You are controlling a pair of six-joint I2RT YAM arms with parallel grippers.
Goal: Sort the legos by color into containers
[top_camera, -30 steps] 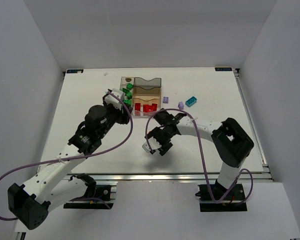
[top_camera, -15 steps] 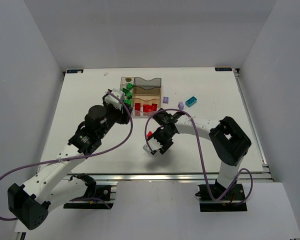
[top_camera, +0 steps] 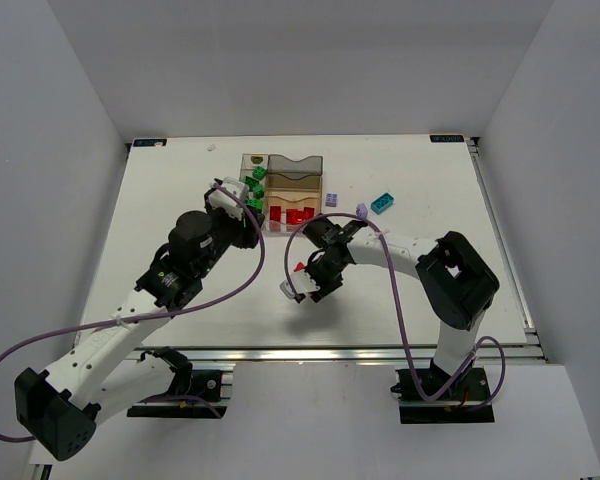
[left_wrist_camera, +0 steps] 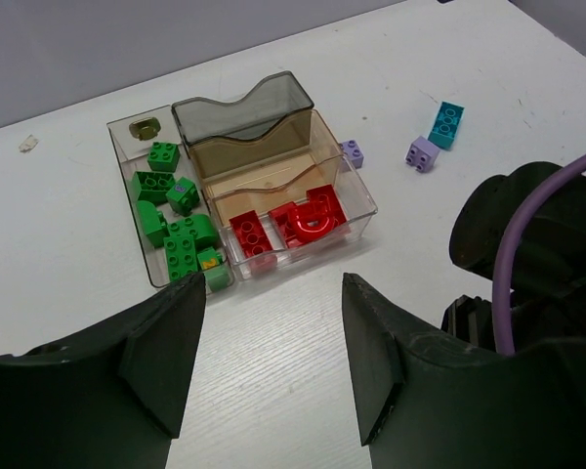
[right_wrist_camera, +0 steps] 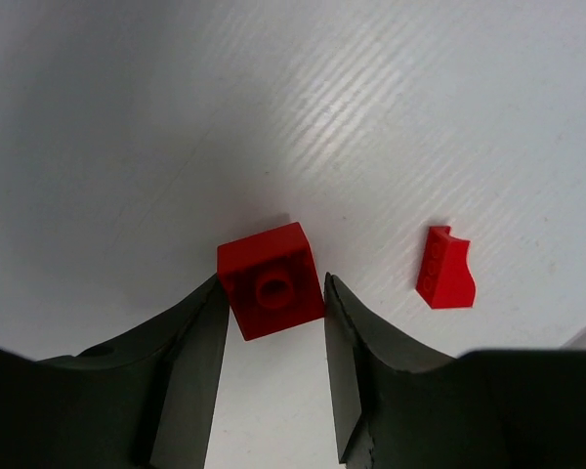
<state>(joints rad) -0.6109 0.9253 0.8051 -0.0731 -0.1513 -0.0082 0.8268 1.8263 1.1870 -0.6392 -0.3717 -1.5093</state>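
The brown-tinted tray (top_camera: 325, 180) stands at the table's middle back. Its narrow left compartment holds several green bricks (left_wrist_camera: 171, 220). A front compartment holds red bricks (left_wrist_camera: 288, 225). My right gripper (right_wrist_camera: 271, 313) is low over the table in front of the tray, its jaws pressed on both sides of a red brick (right_wrist_camera: 271, 280) that lies underside up. A curved red piece (right_wrist_camera: 446, 269) lies just behind it and also shows in the top view (top_camera: 300, 266). My left gripper (left_wrist_camera: 273, 322) is open and empty, hovering before the tray.
Two lilac bricks (top_camera: 331, 199) (top_camera: 361, 211) and a light blue brick (top_camera: 382, 202) lie on the table right of the tray. The right arm (left_wrist_camera: 527, 244) fills the right side of the left wrist view. The tray's two back compartments (left_wrist_camera: 244, 112) hold nothing.
My right gripper has moved left and a little toward the tray, uncovering the curved red piece in the top view. The left arm has not moved.
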